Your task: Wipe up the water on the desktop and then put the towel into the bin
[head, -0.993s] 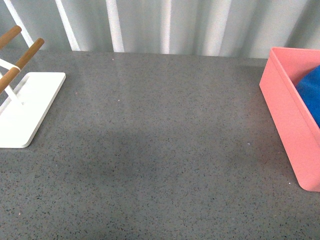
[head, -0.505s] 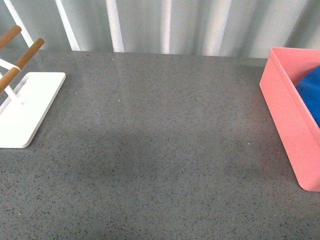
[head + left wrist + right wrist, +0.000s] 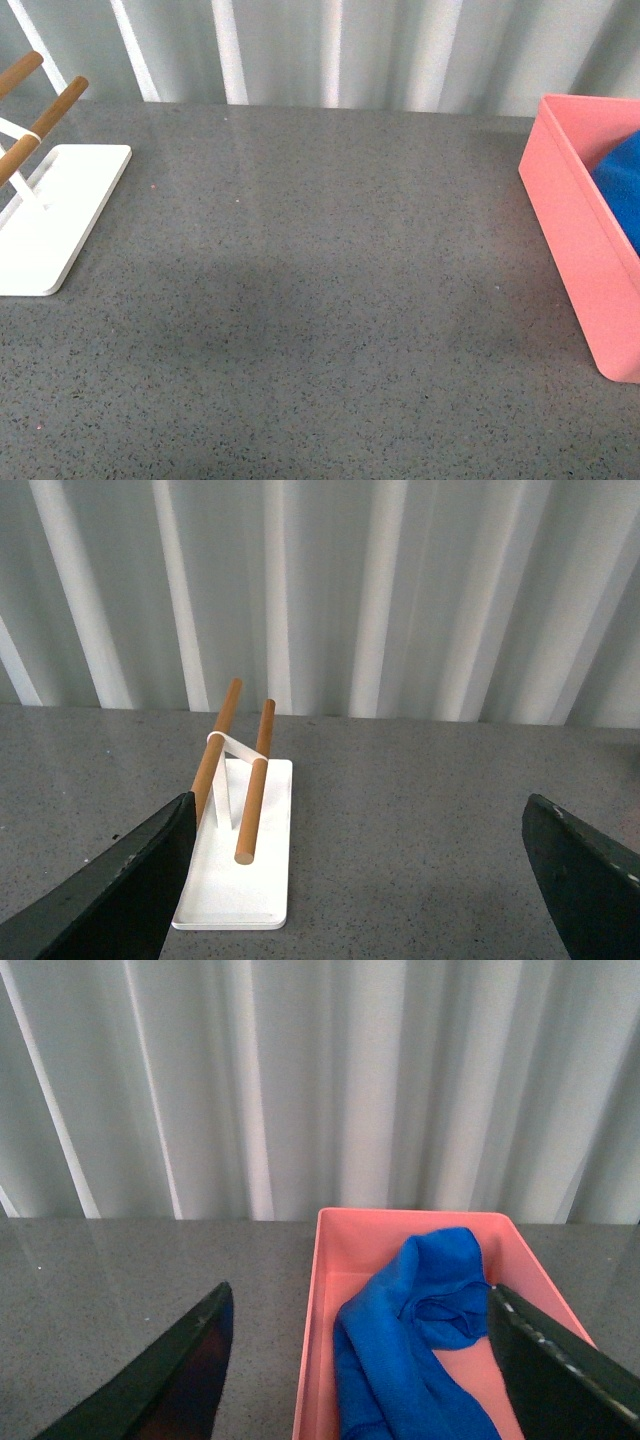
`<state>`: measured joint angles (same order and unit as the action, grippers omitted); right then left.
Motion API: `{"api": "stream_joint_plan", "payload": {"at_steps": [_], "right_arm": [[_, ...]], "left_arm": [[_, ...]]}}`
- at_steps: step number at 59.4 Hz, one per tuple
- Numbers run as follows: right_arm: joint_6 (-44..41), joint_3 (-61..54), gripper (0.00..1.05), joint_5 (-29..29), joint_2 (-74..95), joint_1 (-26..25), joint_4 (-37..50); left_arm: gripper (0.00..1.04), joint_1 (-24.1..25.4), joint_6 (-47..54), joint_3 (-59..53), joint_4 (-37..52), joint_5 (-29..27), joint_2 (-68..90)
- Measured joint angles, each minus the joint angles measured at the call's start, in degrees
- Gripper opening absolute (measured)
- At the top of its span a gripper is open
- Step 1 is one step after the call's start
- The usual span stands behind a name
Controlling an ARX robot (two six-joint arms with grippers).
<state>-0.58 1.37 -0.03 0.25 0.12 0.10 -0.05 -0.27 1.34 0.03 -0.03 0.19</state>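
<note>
I see the towel (image 3: 420,1330) heaped inside the bin (image 3: 330,1260), no water showing on the bench (image 3: 320,280), both tools (image 3: 355,880) (image 3: 360,1360) spread and empty, so I judge nothing remains but parking.

Neither of our arms reached into the front view. From our left wrist camera we saw our left gripper (image 3: 360,880) with its two dark fingers (image 3: 110,890) spread wide, one at about seven o'clock and the other at about five o'clock, nothing between them. Our right gripper (image 3: 360,1360) showed the same pose: dark fingers (image 3: 165,1385) parted wide at seven and five o'clock, holding nothing.
</note>
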Motion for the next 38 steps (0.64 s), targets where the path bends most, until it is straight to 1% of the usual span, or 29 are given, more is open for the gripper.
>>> {"api": "stream_joint_plan", "payload": {"at_steps": [4,6,10,38], "right_arm": [[0.00,0.00,0.96,0.02,0.00,0.00,0.00],[0.07,0.00,1.00,0.00,0.00,0.00,0.00],[0.07,0.00,0.97,0.00,0.00,0.00,0.00],[0.07,0.00,0.98,0.00,0.00,0.00,0.00]], "left_arm": [[0.98,0.00,0.00,0.00,0.00,0.00,0.00],[0.98,0.00,0.00,0.00,0.00,0.00,0.00],[0.98,0.00,0.00,0.00,0.00,0.00,0.00],[0.98,0.00,0.00,0.00,0.00,0.00,0.00]]}}
